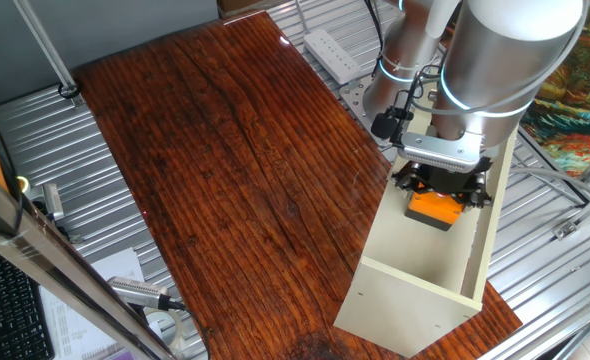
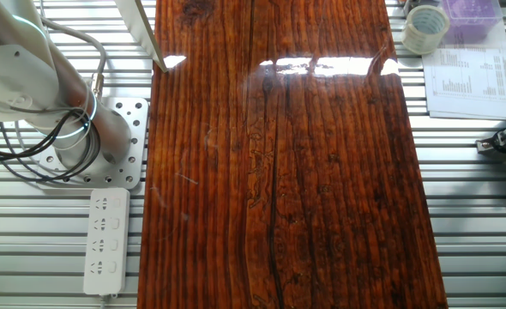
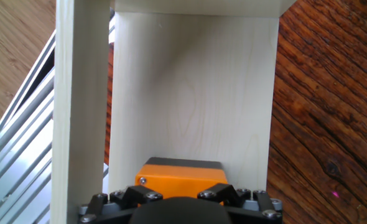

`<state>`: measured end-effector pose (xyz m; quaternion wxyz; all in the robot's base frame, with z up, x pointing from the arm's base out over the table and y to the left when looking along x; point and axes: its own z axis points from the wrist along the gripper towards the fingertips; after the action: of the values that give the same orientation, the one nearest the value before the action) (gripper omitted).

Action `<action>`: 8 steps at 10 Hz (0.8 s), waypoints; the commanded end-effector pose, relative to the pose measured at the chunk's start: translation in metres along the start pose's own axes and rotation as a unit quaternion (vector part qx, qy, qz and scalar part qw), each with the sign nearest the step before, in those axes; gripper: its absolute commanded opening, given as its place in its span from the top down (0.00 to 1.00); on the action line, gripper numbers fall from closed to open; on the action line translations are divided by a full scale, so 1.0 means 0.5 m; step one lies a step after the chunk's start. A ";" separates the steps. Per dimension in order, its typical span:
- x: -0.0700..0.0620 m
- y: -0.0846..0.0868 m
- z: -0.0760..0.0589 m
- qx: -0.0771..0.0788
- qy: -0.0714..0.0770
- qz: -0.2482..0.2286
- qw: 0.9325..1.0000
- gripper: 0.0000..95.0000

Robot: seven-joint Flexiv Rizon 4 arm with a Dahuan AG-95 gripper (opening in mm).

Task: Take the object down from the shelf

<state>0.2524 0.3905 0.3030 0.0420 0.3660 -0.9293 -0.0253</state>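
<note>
The cream shelf [image 1: 415, 275] lies at the table's right edge with its open face up; in the hand view its inner panel [image 3: 190, 93] fills the middle of the frame. The orange box [image 1: 433, 209] sits inside it near the far end. My gripper [image 1: 437, 193] reaches down into the shelf and its black fingers [image 1: 405, 183] close around the box on both sides. In the hand view the box [image 3: 180, 173] lies right between the finger blocks of my gripper [image 3: 180, 191]. Its red button is hidden. The other fixed view shows neither shelf nor box.
The dark wooden table [image 1: 225, 170] spreads left of the shelf. A white power strip [image 1: 332, 52] lies by the arm base [image 2: 81, 137]. A tape roll [image 2: 426, 28] and a printed sheet [image 2: 472, 81] lie off the table's far corner.
</note>
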 end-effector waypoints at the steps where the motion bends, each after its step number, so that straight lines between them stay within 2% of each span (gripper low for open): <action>1: 0.004 0.002 0.001 0.000 0.000 0.000 1.000 0.00; 7: 0.017 0.009 0.008 0.001 -0.001 0.001 1.000 0.00; 8: 0.018 0.009 0.008 0.001 -0.001 0.001 1.000 0.20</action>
<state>0.2421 0.3872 0.2999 0.0407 0.3649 -0.9298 -0.0243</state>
